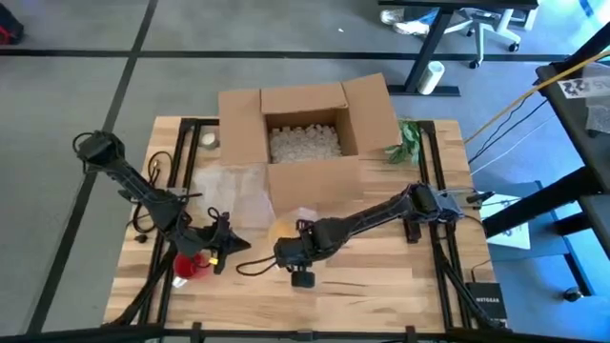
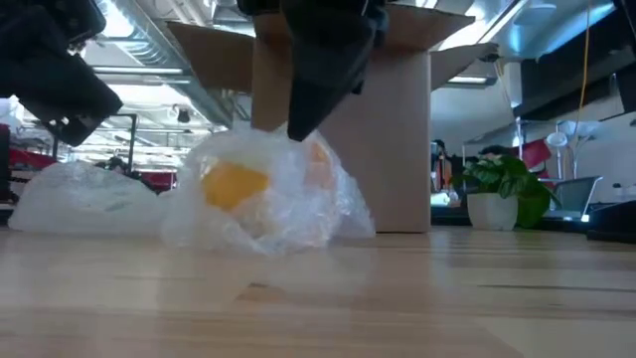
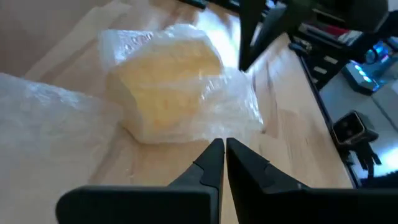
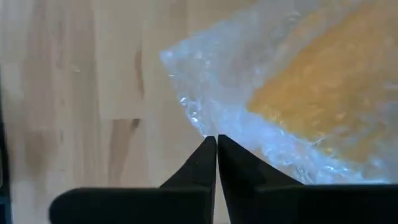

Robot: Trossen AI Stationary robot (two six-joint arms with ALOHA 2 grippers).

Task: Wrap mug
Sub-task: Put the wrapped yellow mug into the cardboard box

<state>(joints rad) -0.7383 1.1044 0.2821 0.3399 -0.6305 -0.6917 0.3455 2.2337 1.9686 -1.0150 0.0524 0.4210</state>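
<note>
High view: a slatted wooden table (image 1: 381, 286) carried an open cardboard box (image 1: 305, 129) filled with white packing peanuts (image 1: 303, 143). A flat sheet of bubble wrap (image 1: 233, 195) lay beside the box on the left arm's side. A yellow mug (image 1: 284, 230) bundled in bubble wrap sat just in front of the box, touching the tip of the right gripper (image 1: 289, 250). The left gripper (image 1: 232, 242) was near the bundle, on its far side from the right arm, with a red object (image 1: 189, 266) just to its left. A small green plant (image 1: 407, 141) stood by the box, well away from both grippers.

Low view: the bundle (image 2: 260, 194) showed its rounded, crinkled, cloudy-clear shape, yellow showing through. The right gripper (image 2: 308, 124) came down onto its top. The plant showed a white pot (image 2: 490, 210).

Left wrist view: left gripper's (image 3: 224, 152) fingers were pressed together, holding nothing, the wrapped mug (image 3: 168, 81) just ahead, the wrap's edge spread loosely on the boards.

Right wrist view: right gripper's (image 4: 216, 146) fingers were closed tip to tip at the bubble wrap's (image 4: 236, 124) edge; whether they pinched the film could not be told.
</note>
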